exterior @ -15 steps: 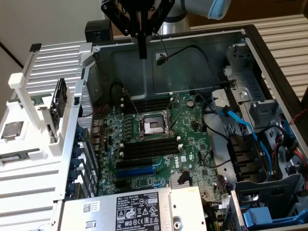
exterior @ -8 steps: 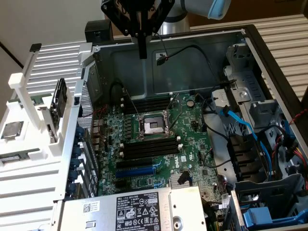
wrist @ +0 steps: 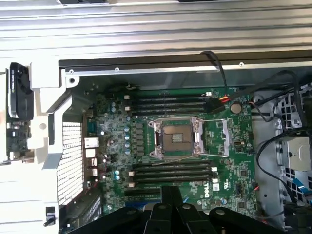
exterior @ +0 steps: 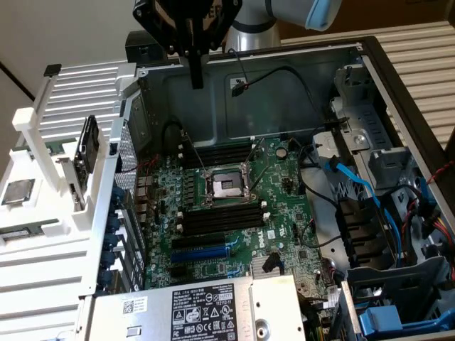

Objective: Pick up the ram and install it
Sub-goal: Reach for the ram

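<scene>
Above the open case (exterior: 298, 99), your gripper (exterior: 196, 82) sat pinched shut on nothing, so any descent risked jabbing the memory slots (exterior: 220, 217).

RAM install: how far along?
Done: nothing; the black slots look empty. In hand: nothing; the gripper is shut, holding nothing visible, above the open case. Left: the whole pick and install.
</scene>
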{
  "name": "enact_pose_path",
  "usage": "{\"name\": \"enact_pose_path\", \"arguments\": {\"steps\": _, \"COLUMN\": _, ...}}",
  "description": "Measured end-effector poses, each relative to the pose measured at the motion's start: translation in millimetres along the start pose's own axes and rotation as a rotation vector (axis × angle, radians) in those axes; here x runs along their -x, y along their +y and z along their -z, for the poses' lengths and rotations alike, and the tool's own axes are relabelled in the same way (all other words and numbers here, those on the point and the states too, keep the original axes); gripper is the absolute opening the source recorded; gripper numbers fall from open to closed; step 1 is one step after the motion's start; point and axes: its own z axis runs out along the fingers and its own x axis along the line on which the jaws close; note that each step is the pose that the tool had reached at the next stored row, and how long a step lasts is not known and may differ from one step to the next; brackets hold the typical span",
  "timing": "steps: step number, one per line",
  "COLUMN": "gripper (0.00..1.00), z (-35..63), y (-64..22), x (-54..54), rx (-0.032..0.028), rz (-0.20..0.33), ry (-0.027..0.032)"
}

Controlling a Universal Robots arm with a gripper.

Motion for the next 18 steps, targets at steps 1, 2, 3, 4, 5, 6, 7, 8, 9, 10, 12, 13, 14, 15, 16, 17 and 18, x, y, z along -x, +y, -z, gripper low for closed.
{"name": "enact_pose_path", "arguments": {"steps": 1, "gripper": 0.11, "z": 0.1, "y": -0.3, "x": -4.6, "rx": 0.0001, "rz": 0.0, "ry": -0.0013}}
{"name": "enact_pose_path", "arguments": {"steps": 2, "gripper": 0.11, "z": 0.3, "y": -0.6, "x": -9.0, "rx": 0.0001, "rz": 0.0, "ry": -0.0025}}
{"name": "enact_pose_path", "arguments": {"steps": 3, "gripper": 0.11, "z": 0.4, "y": -0.9, "x": -13.3, "rx": 0.0002, "rz": 0.0, "ry": -0.0035}}
{"name": "enact_pose_path", "arguments": {"steps": 4, "gripper": 0.11, "z": 0.6, "y": -1.2, "x": -18.1, "rx": 0.0003, "rz": 0.0, "ry": -0.0049}}
{"name": "enact_pose_path", "arguments": {"steps": 5, "gripper": 0.11, "z": 0.7, "y": -1.5, "x": -22.6, "rx": 0.0004, "rz": 0.0, "ry": -0.0063}}
{"name": "enact_pose_path", "arguments": {"steps": 6, "gripper": 0.11, "z": 0.8, "y": -1.9, "x": -26.9, "rx": 0.0005, "rz": 0.0, "ry": -0.0076}}
{"name": "enact_pose_path", "arguments": {"steps": 7, "gripper": 0.11, "z": 0.9, "y": -2.2, "x": -31.8, "rx": 0.0006, "rz": 0.0, "ry": -0.0089}}
{"name": "enact_pose_path", "arguments": {"steps": 8, "gripper": 0.11, "z": 1.1, "y": -2.5, "x": -36.0, "rx": 0.0007, "rz": 0.0, "ry": -0.0101}}
{"name": "enact_pose_path", "arguments": {"steps": 9, "gripper": 0.11, "z": 1.2, "y": -2.8, "x": -40.6, "rx": 0.0008, "rz": 0.0, "ry": -0.0114}}
{"name": "enact_pose_path", "arguments": {"steps": 10, "gripper": 0.11, "z": 1.4, "y": -3.2, "x": -45.2, "rx": 0.0009, "rz": 0.001, "ry": -0.0128}}
{"name": "enact_pose_path", "arguments": {"steps": 12, "gripper": 0.11, "z": 1.7, "y": -4.1, "x": -58.8, "rx": 0.0011, "rz": 0.001, "ry": -0.0162}}
{"name": "enact_pose_path", "arguments": {"steps": 13, "gripper": 0.11, "z": 2.0, "y": -4.7, "x": -67.8, "rx": 0.0011, "rz": 0.001, "ry": -0.0165}}
{"name": "enact_pose_path", "arguments": {"steps": 14, "gripper": 0.11, "z": 2.3, "y": -5.4, "x": -77.0, "rx": 0.0011, "rz": 0.001, "ry": -0.0165}}
{"name": "enact_pose_path", "arguments": {"steps": 15, "gripper": 0.11, "z": 2.4, "y": -5.7, "x": -81.3, "rx": 0.0011, "rz": 0.001, "ry": -0.0165}}
{"name": "enact_pose_path", "arguments": {"steps": 16, "gripper": 0.11, "z": 2.5, "y": -6.0, "x": -85.9, "rx": 0.0011, "rz": 0.001, "ry": -0.0165}}
{"name": "enact_pose_path", "arguments": {"steps": 17, "gripper": 0.11, "z": 2.6, "y": -6.6, "x": -94.8, "rx": 0.0011, "rz": 0.001, "ry": -0.0165}}
{"name": "enact_pose_path", "arguments": {"steps": 18, "gripper": 0.11, "z": 2.6, "y": -7.3, "x": -104.0, "rx": 0.0011, "rz": 0.001, "ry": -0.0165}}
